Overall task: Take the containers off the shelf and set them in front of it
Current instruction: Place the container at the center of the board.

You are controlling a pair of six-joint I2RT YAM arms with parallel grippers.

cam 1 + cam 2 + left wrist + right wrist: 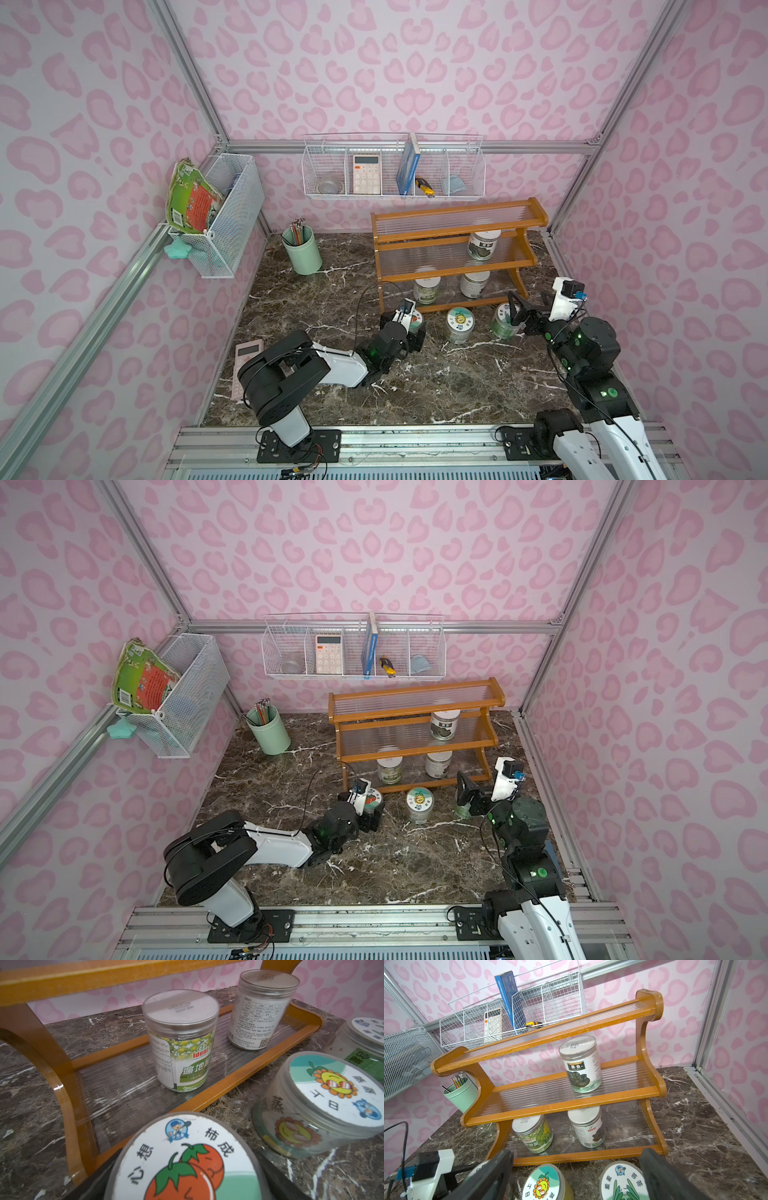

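Note:
The shelf [453, 216] stands at the back right. One container [484, 245] is on its middle tier and two containers [427, 289] [474, 282] on the bottom tier. Three sticker-lidded containers stand on the table in front: tomato [182, 1159], sunflower [460, 324] and green-leaf [503, 322]. My left gripper [415, 332] has a jaw on each side of the tomato jar; I cannot tell whether the pads touch it. My right gripper [519, 311] is wide open and holds nothing, well above the green-leaf jar [620, 1182].
A mint-green pencil cup [302, 253] stands left of the shelf. A pink calculator [245, 365] lies at the table's left edge beside my left arm. White wire baskets [392, 170] hang on the back wall above the shelf, a mesh basket [224, 216] on the left wall.

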